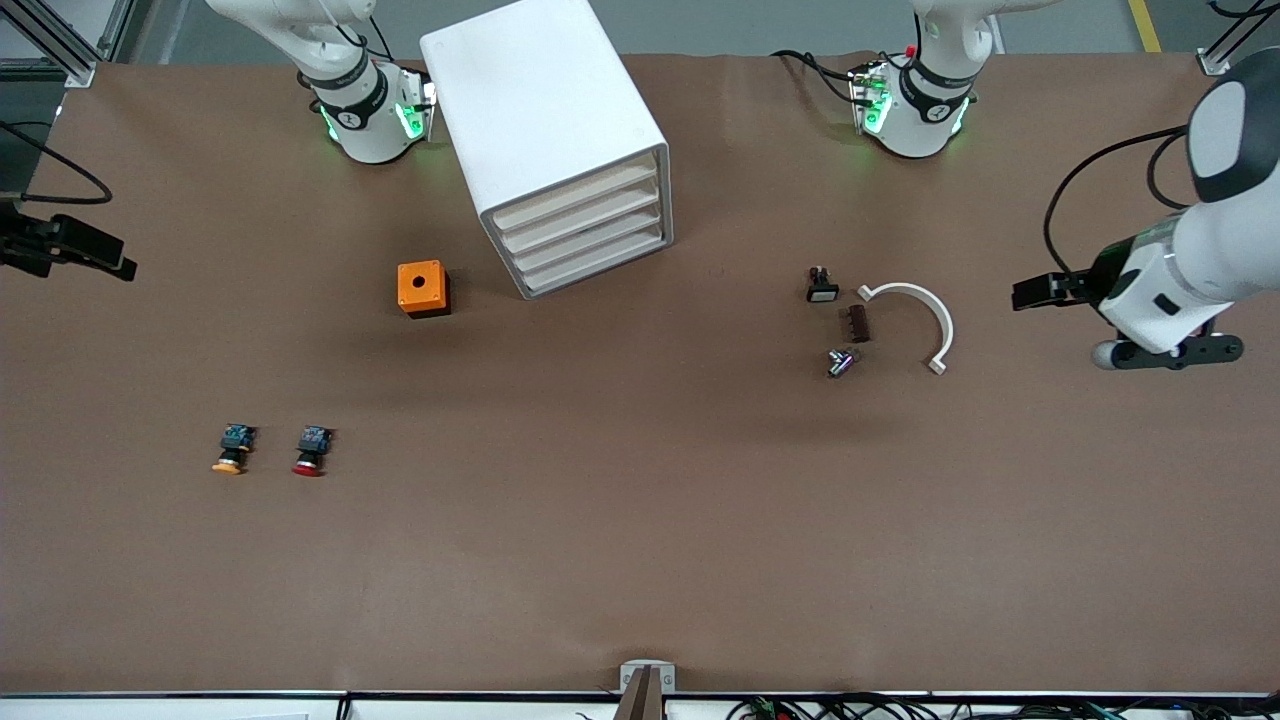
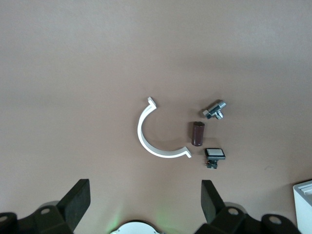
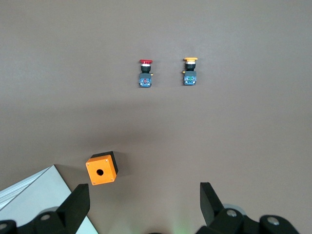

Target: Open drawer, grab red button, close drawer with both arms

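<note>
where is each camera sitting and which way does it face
Front view: high across the table, facing both arm bases, over the white box cabinet with its four drawers shut; the right end effector shows at the table's edge.
Left wrist view: on the left wrist, looking down at the white curved plastic bracket; its end effector is open.
Right wrist view: looking down at the small red-capped push button; end effector open.
Shared: front and right wrist views both show the orange cube with a round hole.

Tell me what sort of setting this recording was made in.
Most likely a robotics lab bench: two table-mounted arms, a brown-covered table, and staged test parts: a white drawer cabinet, a red-capped button, an orange cube. Aluminium framing and cables sit at the edges.
</note>
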### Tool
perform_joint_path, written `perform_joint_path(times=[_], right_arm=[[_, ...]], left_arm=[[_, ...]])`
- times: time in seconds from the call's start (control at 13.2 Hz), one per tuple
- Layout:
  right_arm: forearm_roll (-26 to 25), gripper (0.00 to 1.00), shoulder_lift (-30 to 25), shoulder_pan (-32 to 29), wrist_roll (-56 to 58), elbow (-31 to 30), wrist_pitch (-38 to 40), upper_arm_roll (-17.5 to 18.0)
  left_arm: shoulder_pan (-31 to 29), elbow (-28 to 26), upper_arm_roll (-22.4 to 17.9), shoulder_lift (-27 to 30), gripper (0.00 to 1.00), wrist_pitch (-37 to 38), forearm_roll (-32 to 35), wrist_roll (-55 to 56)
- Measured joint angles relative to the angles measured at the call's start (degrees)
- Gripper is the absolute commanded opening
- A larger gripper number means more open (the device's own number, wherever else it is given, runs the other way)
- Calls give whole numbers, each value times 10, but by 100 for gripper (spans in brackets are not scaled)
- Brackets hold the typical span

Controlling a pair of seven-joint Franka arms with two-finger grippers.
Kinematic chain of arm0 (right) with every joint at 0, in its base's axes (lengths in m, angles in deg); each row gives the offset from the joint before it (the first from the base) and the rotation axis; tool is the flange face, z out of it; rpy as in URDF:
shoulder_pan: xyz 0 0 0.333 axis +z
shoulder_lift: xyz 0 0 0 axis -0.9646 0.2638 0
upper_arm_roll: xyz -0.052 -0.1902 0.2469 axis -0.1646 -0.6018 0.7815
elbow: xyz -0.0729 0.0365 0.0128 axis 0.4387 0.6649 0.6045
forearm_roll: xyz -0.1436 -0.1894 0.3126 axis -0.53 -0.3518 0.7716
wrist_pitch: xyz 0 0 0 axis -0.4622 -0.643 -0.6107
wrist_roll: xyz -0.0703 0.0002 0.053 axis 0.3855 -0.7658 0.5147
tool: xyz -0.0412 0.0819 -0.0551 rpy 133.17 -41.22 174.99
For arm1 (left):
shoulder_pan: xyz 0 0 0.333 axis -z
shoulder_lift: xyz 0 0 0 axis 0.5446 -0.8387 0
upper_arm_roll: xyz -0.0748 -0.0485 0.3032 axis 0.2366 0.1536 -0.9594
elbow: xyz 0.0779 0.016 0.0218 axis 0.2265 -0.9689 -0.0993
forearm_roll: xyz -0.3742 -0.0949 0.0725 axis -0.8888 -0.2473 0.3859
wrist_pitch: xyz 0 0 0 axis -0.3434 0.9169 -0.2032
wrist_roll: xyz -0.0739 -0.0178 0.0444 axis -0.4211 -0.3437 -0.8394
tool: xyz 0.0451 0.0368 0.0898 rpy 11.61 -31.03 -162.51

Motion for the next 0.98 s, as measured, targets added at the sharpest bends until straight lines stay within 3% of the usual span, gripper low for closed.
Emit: perform_joint_path(times=[0.45,0.98], right_arm=[[2,100,-36,0,0,1,4,5],[1,100,-63,2,0,-28,15,9]], left_arm=[[-17,-81,1,72,100,-96,0,-25],[15,-77,-4,77,100,-117,0,-26]])
